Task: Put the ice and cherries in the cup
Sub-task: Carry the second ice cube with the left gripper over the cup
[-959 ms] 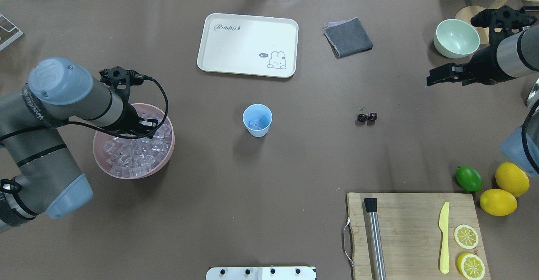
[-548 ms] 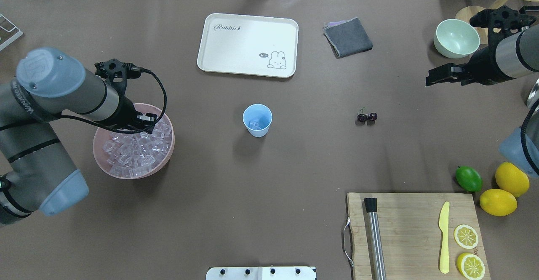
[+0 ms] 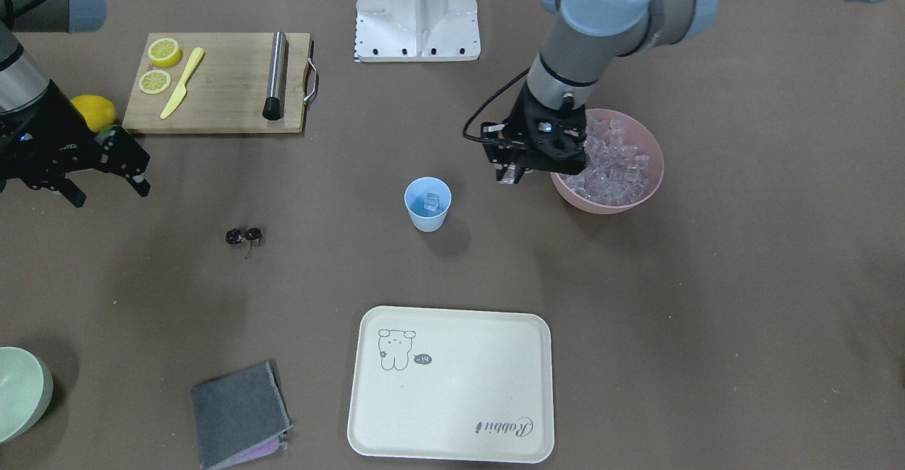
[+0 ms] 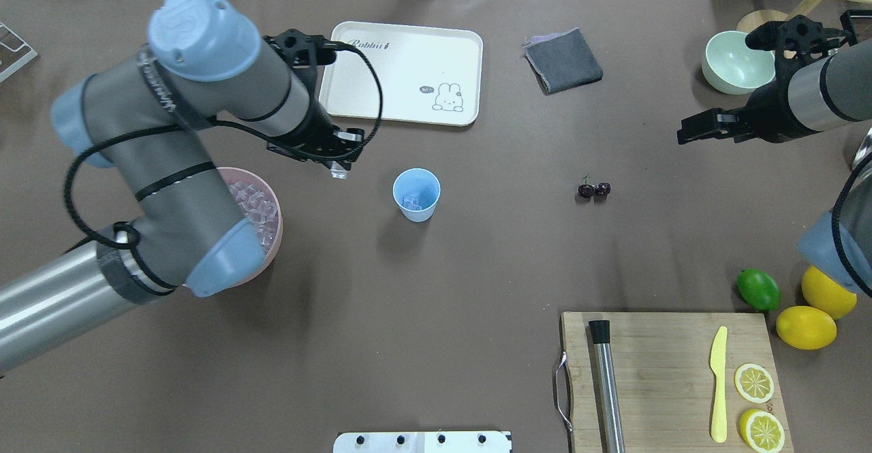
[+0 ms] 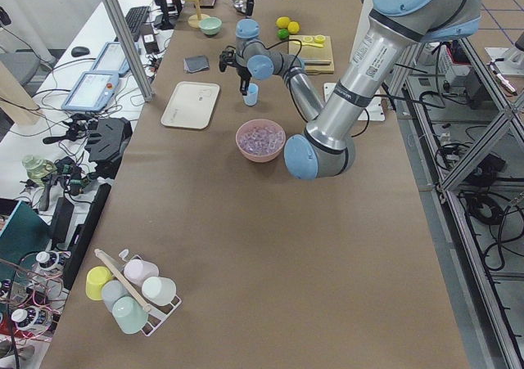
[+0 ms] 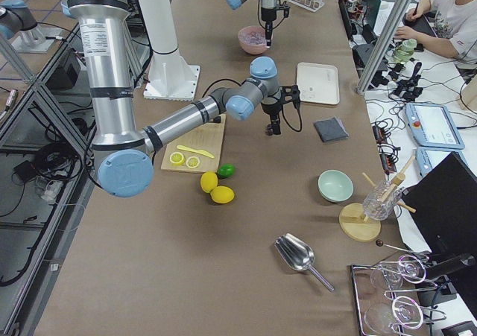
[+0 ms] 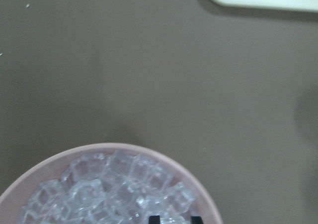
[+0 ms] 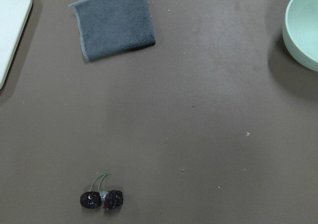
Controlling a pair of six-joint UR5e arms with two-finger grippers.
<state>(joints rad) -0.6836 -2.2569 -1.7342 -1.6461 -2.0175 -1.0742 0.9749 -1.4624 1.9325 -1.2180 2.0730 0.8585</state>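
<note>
The light-blue cup (image 4: pixel 416 194) stands mid-table with some ice (image 3: pixel 431 203) in it. The pink bowl (image 3: pixel 609 205) holds many ice cubes (image 3: pixel 615 162), and the left wrist view shows them too (image 7: pixel 109 189). My left gripper (image 4: pixel 338 167) hangs between the pink bowl and the cup, left of the cup, shut on a clear ice cube (image 4: pixel 338 174). The cherries (image 4: pixel 594 189) lie on the table right of the cup, also in the right wrist view (image 8: pixel 102 199). My right gripper (image 3: pixel 109 196) is open and empty, well short of the cherries.
A cream tray (image 4: pixel 400 71), a grey cloth (image 4: pixel 563 60) and a pale green bowl (image 4: pixel 738 61) lie along the far side. A cutting board (image 4: pixel 667 371) with a metal rod, a yellow knife and lemon slices sits front right, with a lime (image 4: pixel 758 289) and two lemons beside it.
My left gripper has lifted out of the pink bowl and moved right toward the cup, with an ice cube in it. My right gripper has shifted slightly to the left.
</note>
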